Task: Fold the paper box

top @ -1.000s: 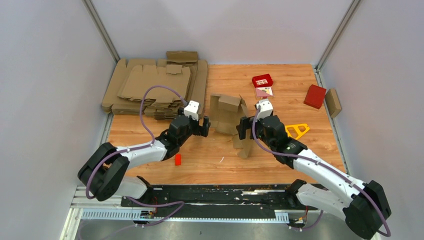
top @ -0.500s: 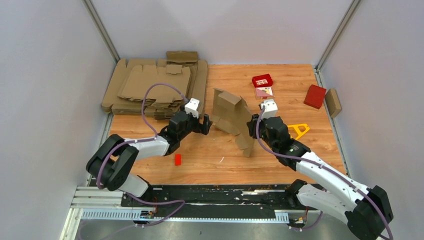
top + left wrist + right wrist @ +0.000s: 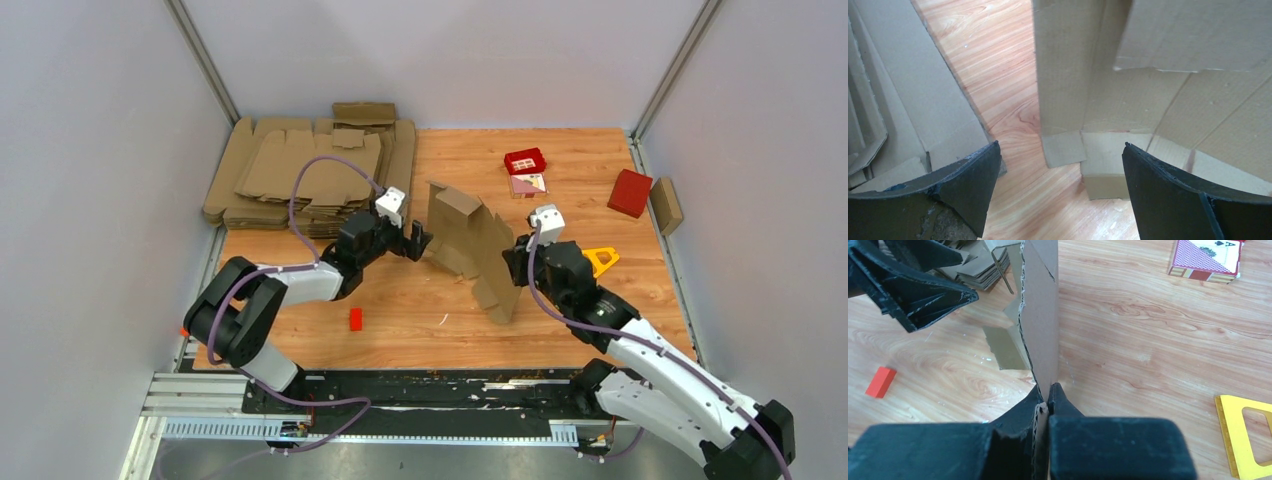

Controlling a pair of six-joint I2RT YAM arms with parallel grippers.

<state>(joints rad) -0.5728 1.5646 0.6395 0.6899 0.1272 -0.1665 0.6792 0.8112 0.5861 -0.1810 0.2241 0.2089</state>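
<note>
The paper box (image 3: 468, 243) is a brown cardboard piece with flaps, half unfolded and standing tilted in the middle of the table. My right gripper (image 3: 514, 264) is shut on its right panel; in the right wrist view the cardboard edge (image 3: 1040, 315) runs up from between the pinched fingers (image 3: 1047, 392). My left gripper (image 3: 421, 240) stands open just left of the box. In the left wrist view its fingers (image 3: 1060, 145) are spread wide, facing the box's lower flaps (image 3: 1148, 100), with nothing between them.
A pile of flat cardboard blanks (image 3: 310, 175) fills the back left. Red boxes (image 3: 525, 160) (image 3: 630, 192) and a brown block (image 3: 667, 205) lie at the back right. A yellow piece (image 3: 598, 260) is beside my right arm. A small red block (image 3: 355, 319) lies front left.
My right gripper closed on the box's right panel and drew it rightward, tilting the box. My left gripper, still open, edged closer to the box.
</note>
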